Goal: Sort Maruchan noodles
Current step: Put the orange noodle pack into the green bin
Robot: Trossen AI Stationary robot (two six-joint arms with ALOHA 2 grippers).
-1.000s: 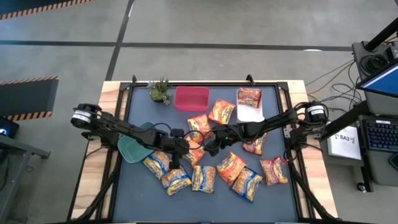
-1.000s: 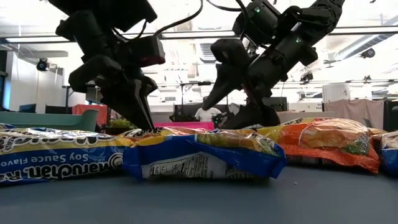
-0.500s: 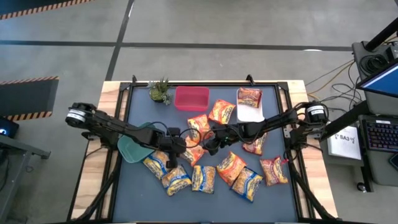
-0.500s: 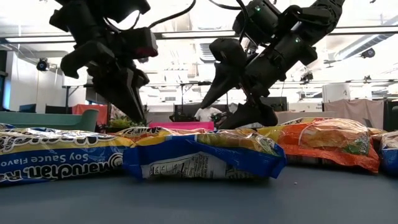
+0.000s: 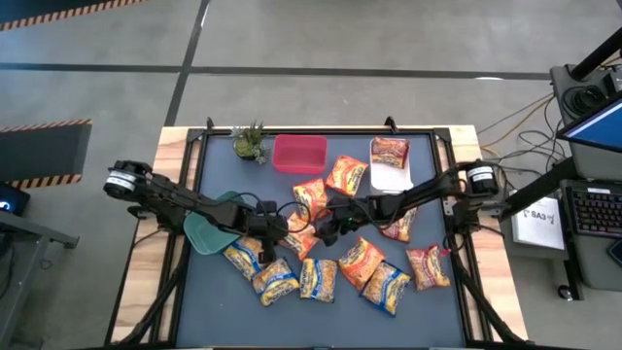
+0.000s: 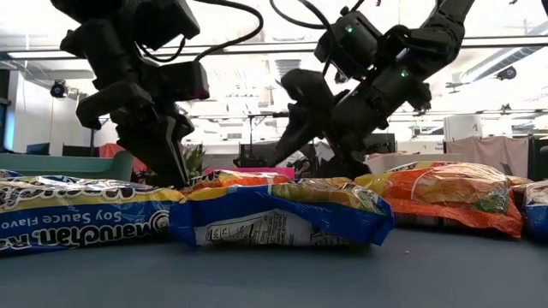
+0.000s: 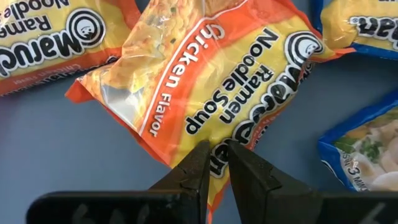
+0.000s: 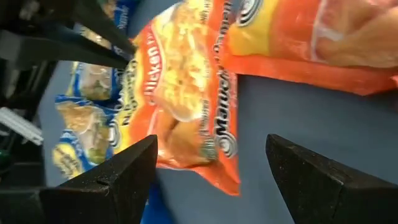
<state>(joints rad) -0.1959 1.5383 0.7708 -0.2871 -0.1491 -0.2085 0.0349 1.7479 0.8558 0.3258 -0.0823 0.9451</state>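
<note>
Maruchan noodle packets lie flat over the middle and near part of the dark table. One orange chicken-flavour packet (image 7: 205, 81) (image 5: 302, 243) (image 8: 180, 106) lies between the two grippers. My left gripper (image 7: 216, 149) (image 5: 288, 227) is shut, its tips slanting down and pinching this packet's edge. My right gripper (image 8: 211, 180) (image 5: 327, 225) is open and low. Its fingers stand wide apart short of the same packet and touch nothing. My left gripper has its shut fingertips (image 7: 202, 155) at the orange packet's edge by the printed logo (image 7: 249, 140), coming from above at a slant. The packet's edge is raised off the table. The tips hold it.
A red bin (image 5: 299, 153) and a small plant (image 5: 250, 143) stand at the far edge. A white tray (image 5: 392, 177) holds a red packet (image 5: 390, 151). A green bin (image 5: 207, 231) lies under the left arm. Yellow-and-blue packets (image 5: 277, 279) line the near side.
My right gripper has sunk and reached a little further toward the orange packet, staying open. My left gripper has rolled a little about its own line and its tips stand lower, holding the packet. The orange packet has shifted a little with my left gripper; the other packets have kept their places.
</note>
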